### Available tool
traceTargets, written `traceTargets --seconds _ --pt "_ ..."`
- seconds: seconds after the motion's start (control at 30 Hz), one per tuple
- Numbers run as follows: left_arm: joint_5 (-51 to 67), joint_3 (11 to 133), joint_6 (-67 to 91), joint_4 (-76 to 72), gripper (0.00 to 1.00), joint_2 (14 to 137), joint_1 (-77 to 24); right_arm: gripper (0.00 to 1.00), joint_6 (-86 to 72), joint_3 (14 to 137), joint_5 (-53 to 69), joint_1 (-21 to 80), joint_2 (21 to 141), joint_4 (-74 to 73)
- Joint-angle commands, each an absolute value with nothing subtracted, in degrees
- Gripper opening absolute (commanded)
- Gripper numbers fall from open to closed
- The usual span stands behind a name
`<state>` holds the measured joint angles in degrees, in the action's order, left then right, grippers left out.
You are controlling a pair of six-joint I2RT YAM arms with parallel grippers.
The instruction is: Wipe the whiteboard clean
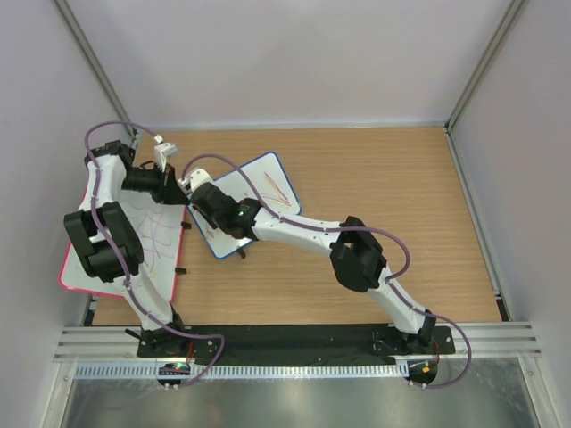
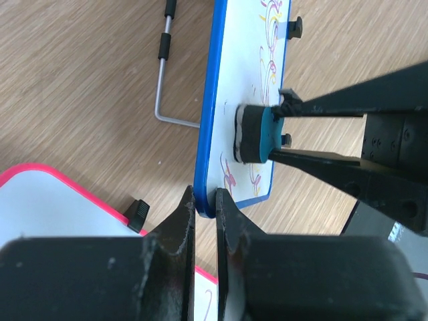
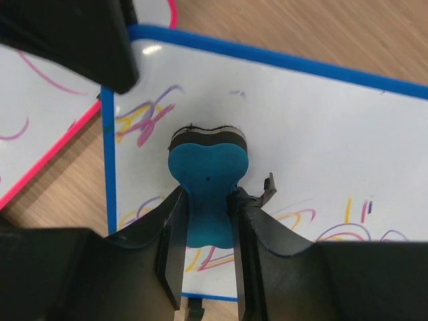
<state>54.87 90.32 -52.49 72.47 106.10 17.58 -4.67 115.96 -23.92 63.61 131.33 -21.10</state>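
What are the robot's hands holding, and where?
Right gripper holds the eraser by its teal grip. Left gripper pinches the whiteboard by its blue frame edge.

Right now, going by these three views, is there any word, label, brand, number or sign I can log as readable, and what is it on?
None: no readable text in any view.
On the whiteboard: only purple, red and yellow scribbles, no letters or digits.
On the pink-framed board: purple scribbles, no words.
On the eraser: plain blue back, no label showing.
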Motion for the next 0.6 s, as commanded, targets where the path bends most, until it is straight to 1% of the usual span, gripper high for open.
traceTargets --seconds 0.0,0.23,0.37,0.57 --pt "55.46 91.14 -55.64 73.3 0.0 102.66 16.17 0.01 -4.66 121.11 -26.62 59.24 133.86 -21.71" --pt "55.02 90.7 -55.98 73.04 0.0 102.31 16.08 0.01 -7.73 119.09 -27.25 55.37 132.89 -22.41" --pt "54.93 90.18 -56.07 72.69 0.0 101.95 16.0 0.01 -7.21 123.21 -26.81 55.55 134.38 -24.17" --pt "54.67 90.09 -55.9 72.51 0.0 102.04 16.0 0.01 -5.27 128.13 -24.62 58.71 137.63 -23.82"
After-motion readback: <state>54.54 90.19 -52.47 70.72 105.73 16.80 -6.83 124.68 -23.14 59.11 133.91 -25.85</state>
